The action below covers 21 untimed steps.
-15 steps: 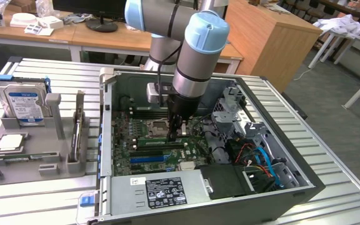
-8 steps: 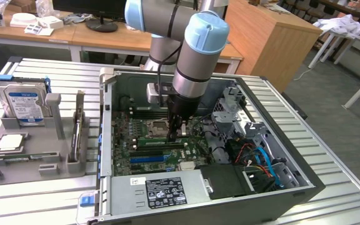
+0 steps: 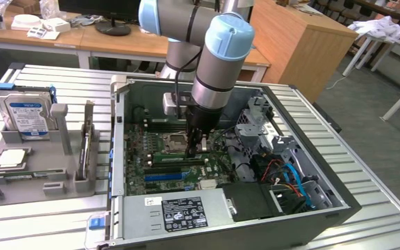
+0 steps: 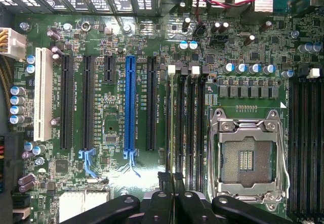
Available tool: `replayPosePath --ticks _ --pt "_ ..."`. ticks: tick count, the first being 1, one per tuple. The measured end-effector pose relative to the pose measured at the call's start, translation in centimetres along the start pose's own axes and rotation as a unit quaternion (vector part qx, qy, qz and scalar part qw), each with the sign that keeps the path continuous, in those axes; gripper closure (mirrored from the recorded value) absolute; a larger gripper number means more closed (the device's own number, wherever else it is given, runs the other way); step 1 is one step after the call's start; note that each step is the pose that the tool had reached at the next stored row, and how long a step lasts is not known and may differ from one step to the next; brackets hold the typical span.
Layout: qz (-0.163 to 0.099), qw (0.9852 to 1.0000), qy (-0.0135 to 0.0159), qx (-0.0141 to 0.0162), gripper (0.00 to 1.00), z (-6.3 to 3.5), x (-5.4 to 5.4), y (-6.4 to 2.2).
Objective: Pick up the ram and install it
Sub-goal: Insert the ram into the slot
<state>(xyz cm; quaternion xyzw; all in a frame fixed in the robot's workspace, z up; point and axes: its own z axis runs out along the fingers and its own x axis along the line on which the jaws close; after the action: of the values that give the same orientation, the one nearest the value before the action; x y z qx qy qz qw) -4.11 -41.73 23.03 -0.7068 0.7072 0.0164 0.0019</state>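
Note:
The ram (image 3: 172, 155) is a narrow green stick standing on edge on the motherboard (image 3: 144, 172), just in front of the CPU socket (image 3: 175, 141). My gripper (image 3: 196, 148) reaches straight down into the open computer case (image 3: 325, 208) and is shut on the ram near one end. In the wrist view the ram (image 4: 168, 123) appears edge-on as a thin line beside the black memory slots (image 4: 190, 128), running out from my gripper (image 4: 170, 176). I cannot tell whether it is fully seated in its slot.
A CPU socket (image 4: 248, 158) lies beside the memory slots, and a blue expansion slot (image 4: 130, 107) with black ones is on the other side. On the exterior view's left, a grey tray (image 3: 40, 182) holds a blue-labelled hard drive (image 3: 26, 112). Cables (image 3: 290, 179) crowd the case's right.

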Motion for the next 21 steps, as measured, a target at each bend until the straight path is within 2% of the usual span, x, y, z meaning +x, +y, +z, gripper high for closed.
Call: replayPosePath --ticks 19,20,21 --pt "0.0 1.0 -0.0003 0.0 0.88 0.31 0.01 0.0" --pt "0.0 1.0 -0.0003 0.0 0.87 0.31 0.01 0.0" --pt "0.0 1.0 -0.0003 0.0 0.82 0.31 0.01 0.0"
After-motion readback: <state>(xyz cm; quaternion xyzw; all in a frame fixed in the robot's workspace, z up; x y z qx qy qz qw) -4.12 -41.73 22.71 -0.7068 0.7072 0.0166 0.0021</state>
